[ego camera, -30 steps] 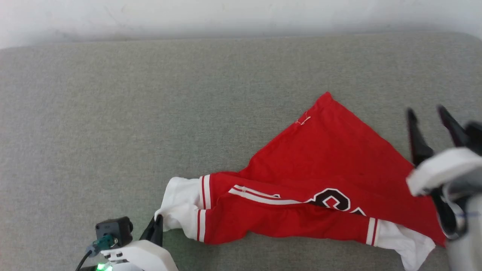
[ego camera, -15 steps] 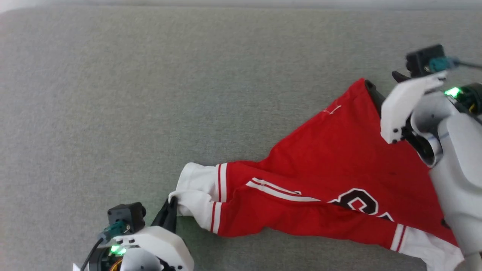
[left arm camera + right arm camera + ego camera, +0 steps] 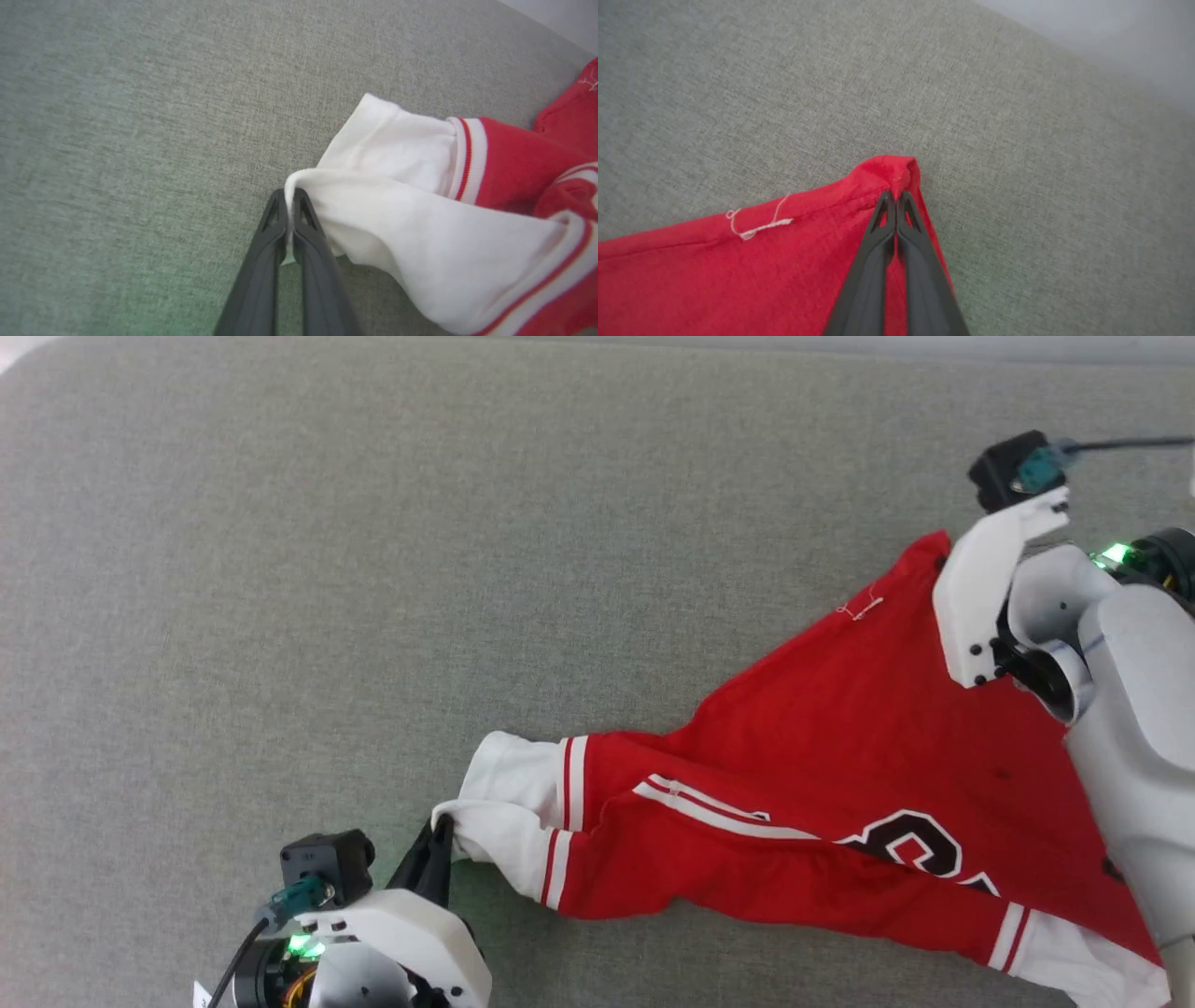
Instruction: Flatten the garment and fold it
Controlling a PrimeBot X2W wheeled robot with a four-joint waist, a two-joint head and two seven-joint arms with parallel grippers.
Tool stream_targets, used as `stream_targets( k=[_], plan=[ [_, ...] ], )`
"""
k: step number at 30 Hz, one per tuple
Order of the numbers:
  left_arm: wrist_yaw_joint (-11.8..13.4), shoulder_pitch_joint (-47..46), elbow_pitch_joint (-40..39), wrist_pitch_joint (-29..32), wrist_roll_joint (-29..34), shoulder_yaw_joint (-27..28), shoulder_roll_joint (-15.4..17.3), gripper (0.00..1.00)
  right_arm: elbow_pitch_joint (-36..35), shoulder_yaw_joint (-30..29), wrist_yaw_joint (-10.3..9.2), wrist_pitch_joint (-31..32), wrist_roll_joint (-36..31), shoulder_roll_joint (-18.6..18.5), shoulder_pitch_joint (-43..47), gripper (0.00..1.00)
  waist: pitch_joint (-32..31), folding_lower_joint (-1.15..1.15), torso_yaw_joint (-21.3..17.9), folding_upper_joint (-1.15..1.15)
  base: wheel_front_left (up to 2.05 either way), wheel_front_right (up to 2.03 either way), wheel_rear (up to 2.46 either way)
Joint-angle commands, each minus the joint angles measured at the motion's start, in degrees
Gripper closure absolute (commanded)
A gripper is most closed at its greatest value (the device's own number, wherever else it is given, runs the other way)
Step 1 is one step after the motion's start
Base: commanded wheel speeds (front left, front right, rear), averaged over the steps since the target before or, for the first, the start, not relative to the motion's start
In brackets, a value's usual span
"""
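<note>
The garment [image 3: 840, 737] lies crumpled on the table [image 3: 373, 569], drawn out long between the two grippers, its black number print [image 3: 910, 845] half buried in a fold. It reads as thin, light knit: limp, with no stiffness of its own, so it will sag and bunch wherever it is not held, and should follow a pull easily. The woven table covering under the garment looks rough enough to drag on the cloth, so lifting probably serves better than sliding.

The left gripper [image 3: 289, 200] is closed on the edge of the garment's white sleeve [image 3: 397, 154], with a thin lip of cloth pinched between the fingertips. The right gripper [image 3: 895, 196] is closed on the garment's red hem corner [image 3: 892, 168], just past a loose white thread [image 3: 759, 226]. Both bites look shallow, so a sharp tug could slip them free. Hem corners and shoulder seams are likely the better holds for spreading it, since a sleeve end alone lets the body twist. The garment's other sleeve [image 3: 1074, 961] lies unheld at the end nearest the right arm.

Around the garment the table is plain grey-green cloth, and beyond the garment's hem corner a pale wall [image 3: 1111, 37] rises
</note>
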Motion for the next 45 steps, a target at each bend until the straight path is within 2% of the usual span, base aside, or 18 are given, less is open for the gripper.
stream_targets(
  k=[1, 7, 10, 16, 19, 23, 26, 29, 34, 37, 39, 45],
  plan=[
    [0.26, 0.4, 0.89, 0.08, -0.21, 0.04, 0.37, 1.0, -0.38, -0.44, -0.06, -1.08, 0.26, 0.02, 1.0, 1.0, -0.9, -0.01, -0.61, 0.0, 0.0, 0.0, 0.0],
    [0.58, 1.52, 0.74, -0.68, -0.23, 0.9, 1.45, 1.0, -6.57, -7.0, -0.06, -18.56, 3.43, 3.35, 11.15, 1.0, -4.68, -0.01, -2.99, 0.0, 0.0, 0.0, 0.0],
    [0.93, 2.17, 0.15, -1.28, -0.12, 1.63, 2.16, 1.0, -10.26, -10.02, -0.06, -25.18, 4.0, 4.73, 17.34, 1.0, -6.52, -0.01, -4.67, 0.0, 0.0, 0.0, 0.0],
    [2.26, 2.46, -2.21, -3.22, 0.84, 4.15, 4.25, 1.0, -18.24, -15.37, -0.06, -30.09, 4.01, 7.84, 27.61, 1.0, -9.43, -0.01, -8.45, 0.0, 0.0, 0.0, 0.0],
    [2.56, 1.26, -3.89, -3.59, 1.62, 5.48, 6.03, 1.0, -22.83, -18.45, -0.06, -29.6, 2.8, 9.01, 31.69, 1.0, -10.2, -0.01, -9.68, 0.0, 0.0, 0.0, 0.0],
    [1.89, -2.68, -6.5, -2.89, 2.69, 6.49, 8.84, 1.0, -29.2, -21.28, -0.06, -25.66, 1.45, 9.64, 35.34, 1.0, -10.42, -0.01, -11.03, 0.0, 0.0, 0.0, 0.0],
    [0.69, -7.33, -8.26, -1.1, 3.9, 6.11, 11.16, 1.0, -34.48, -22.36, -0.06, -21.81, 0.46, 8.36, 35.41, 1.0, -9.95, -0.01, -11.98, 0.0, 0.0, 0.0, 0.0],
    [-0.79, -13.07, -9.05, 0.3, 3.38, 6.18, 12.29, 1.0, -39.29, -21.81, -0.06, -17.27, -0.42, 5.58, 33.22, 1.0, -8.95, -0.01, -12.96, 0.0, 0.0, 0.0, 0.0],
    [-2.91, -24.81, -6.79, 0.46, 0.55, 7.83, 12.56, 1.0, -43.9, -18.23, -0.06, -9.72, -0.05, -1.23, 24.88, 1.0, -5.64, -0.01, -14.17, 0.0, 0.0, 0.0, 0.0],
    [-3.85, -32.39, -4.39, 0.31, -0.46, 8.51, 12.74, 1.0, -44.18, -15.31, -0.06, -6.47, 0.8, -5.17, 17.91, 1.0, -2.76, -0.01, -14.6, 0.0, 0.0, 0.0, 0.0],
    [-5.04, -37.69, -2.48, 0.57, 0.56, 7.78, 13.97, 1.0, -43.54, -13.5, -0.06, -4.88, 1.36, -7.24, 12.97, 1.0, -0.74, -0.01, -14.72, 0.0, 0.0, 0.0, 0.0],
    [-5.54, -55.08, 3.51, 0.13, 1.0, 8.4, 14.27, 1.0, -39.1, -8.25, -0.06, -2.35, 2.44, -10.43, -2.63, 1.0, 5.63, -0.01, -15.31, 0.0, 0.0, 0.0, 0.0]
  ],
)
